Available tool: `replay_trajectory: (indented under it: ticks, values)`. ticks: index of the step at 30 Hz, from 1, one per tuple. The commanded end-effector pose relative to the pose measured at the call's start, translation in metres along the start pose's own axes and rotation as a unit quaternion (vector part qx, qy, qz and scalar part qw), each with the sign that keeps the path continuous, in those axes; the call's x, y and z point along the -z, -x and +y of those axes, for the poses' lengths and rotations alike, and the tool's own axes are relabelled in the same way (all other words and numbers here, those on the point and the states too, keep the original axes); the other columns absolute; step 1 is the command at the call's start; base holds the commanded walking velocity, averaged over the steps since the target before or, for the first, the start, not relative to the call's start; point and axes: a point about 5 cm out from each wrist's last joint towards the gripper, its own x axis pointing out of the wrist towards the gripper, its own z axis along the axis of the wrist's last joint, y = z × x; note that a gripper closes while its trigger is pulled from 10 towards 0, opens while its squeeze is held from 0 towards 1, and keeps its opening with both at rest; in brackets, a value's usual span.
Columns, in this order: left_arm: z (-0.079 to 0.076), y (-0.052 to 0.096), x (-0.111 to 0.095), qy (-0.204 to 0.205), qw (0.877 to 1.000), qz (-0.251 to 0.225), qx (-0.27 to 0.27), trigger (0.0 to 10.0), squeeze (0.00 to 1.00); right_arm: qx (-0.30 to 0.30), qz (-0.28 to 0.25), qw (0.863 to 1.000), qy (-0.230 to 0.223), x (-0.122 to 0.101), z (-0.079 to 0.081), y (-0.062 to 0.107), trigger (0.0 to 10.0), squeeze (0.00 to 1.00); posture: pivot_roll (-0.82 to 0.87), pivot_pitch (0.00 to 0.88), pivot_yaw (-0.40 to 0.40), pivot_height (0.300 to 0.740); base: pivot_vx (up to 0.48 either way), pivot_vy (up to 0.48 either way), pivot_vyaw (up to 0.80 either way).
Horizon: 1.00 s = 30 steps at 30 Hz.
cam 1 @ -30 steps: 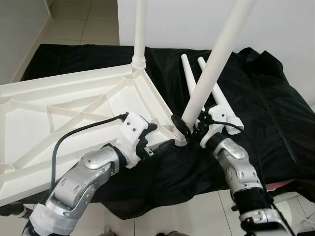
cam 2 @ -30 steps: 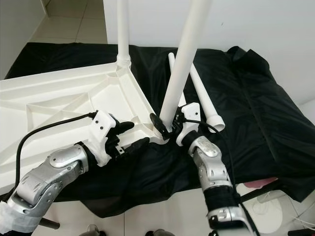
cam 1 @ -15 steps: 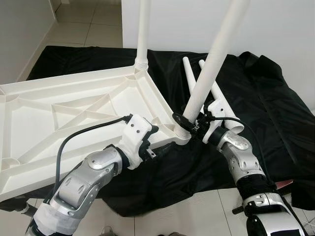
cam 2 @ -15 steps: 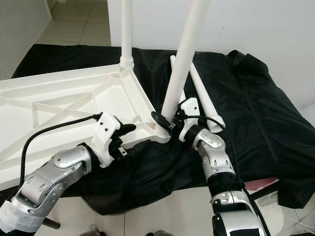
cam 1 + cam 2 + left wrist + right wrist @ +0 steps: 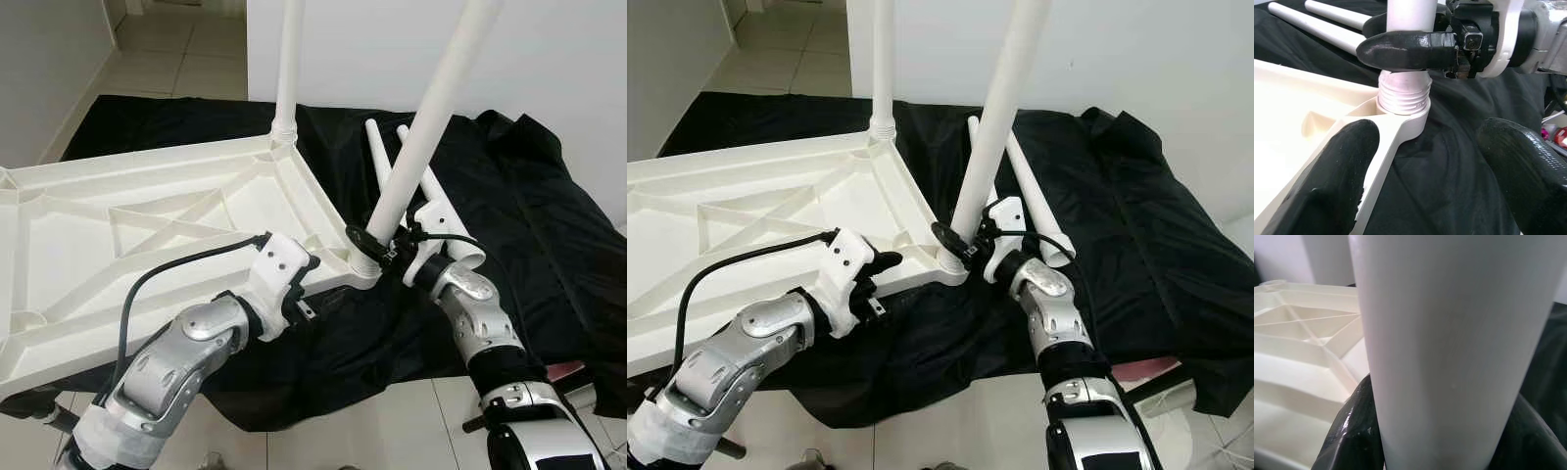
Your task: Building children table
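My right gripper (image 5: pixel 377 247) clamps leg (image 5: pixel 423 137) above threaded socket (image 5: pixel 1403 95). Left gripper (image 5: pixel 1420 171) open astride tabletop (image 5: pixel 147 225) corner. Leg leans, probably half-threaded. Next: straighten, twist home.

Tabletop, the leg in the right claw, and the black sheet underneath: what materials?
Tabletop: looks like moulded white plastic, matte, with cast ribs on its underside. Leg: likely the same plastic, smooth tube with moulded threads at its base. Black sheet: thin fabric with a slight sheen, wrinkled and draped.
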Motion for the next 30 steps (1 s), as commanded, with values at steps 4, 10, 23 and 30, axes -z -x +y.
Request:
replay_trajectory:
  ticks: [4, 10, 23, 30]
  values:
    - [0.006, 0.001, 0.002, 0.003, 1.0, 0.002, -0.012, 10.0, 0.0, 0.075, 0.03, 0.997, 0.002, 0.015, 0.008, 0.006, 10.0, 0.0, 0.02, 0.008, -0.084, 0.74, 0.0, 0.0, 0.0]
    - [0.012, 0.001, 0.005, 0.011, 0.999, 0.005, -0.031, 10.0, 0.0, 0.149, 0.022, 0.989, -0.011, 0.017, 0.022, 0.007, 10.0, 0.0, 0.02, 0.004, -0.078, 0.74, 0.0, 0.0, 0.0]
    - [0.014, -0.001, 0.006, 0.003, 0.999, 0.006, -0.039, 10.0, 0.0, 0.335, 0.012, 0.941, -0.048, 0.023, 0.042, 0.011, 10.0, 0.0, 0.02, 0.0, -0.068, 0.74, 0.0, 0.0, 0.0]
    - [0.02, 0.0, 0.003, -0.011, 0.999, -0.002, -0.051, 10.0, 0.0, 0.319, -0.013, 0.946, -0.051, 0.012, 0.044, 0.014, 10.0, 1.0, 0.03, 0.003, -0.071, 0.74, 0.0, 0.0, 0.0]
